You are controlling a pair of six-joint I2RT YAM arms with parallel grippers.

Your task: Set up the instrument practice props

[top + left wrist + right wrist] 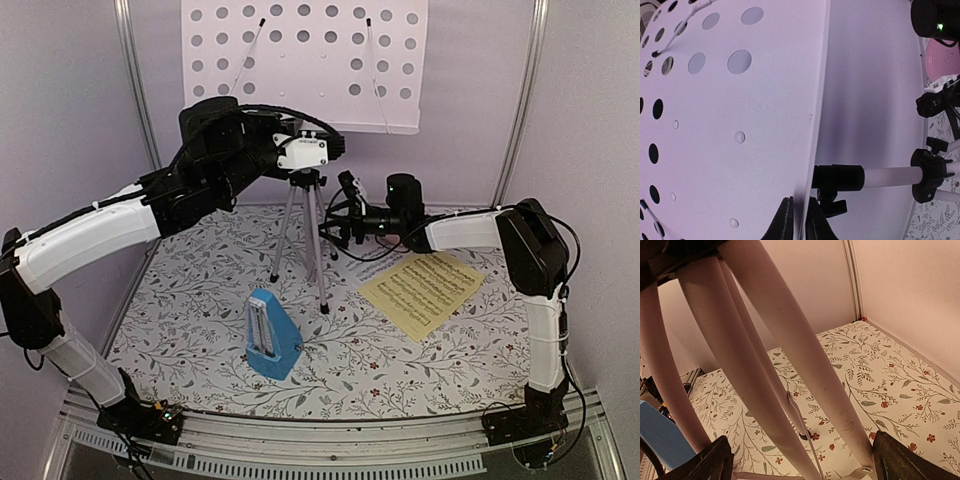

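Observation:
The pale perforated music stand (305, 60) stands at the back on silver tripod legs (318, 255). My left gripper (338, 148) reaches in at the plate's lower edge. In the left wrist view the plate (740, 150) fills the frame, and the two fingers are slightly open on either side of its bottom edge (800, 225). My right gripper (338, 225) is open low beside the tripod. In its wrist view the legs (785, 340) run between the wide-apart fingers (705, 462). The yellow sheet of music (422, 290) lies flat at the right. The blue metronome (272, 335) stands upright in front.
A floral cloth (200, 340) covers the table, with lilac walls close on three sides. A pink round plate (940, 60) shows behind the stand in the left wrist view. The stand's white pole (890, 176) joins a black clamp behind the plate.

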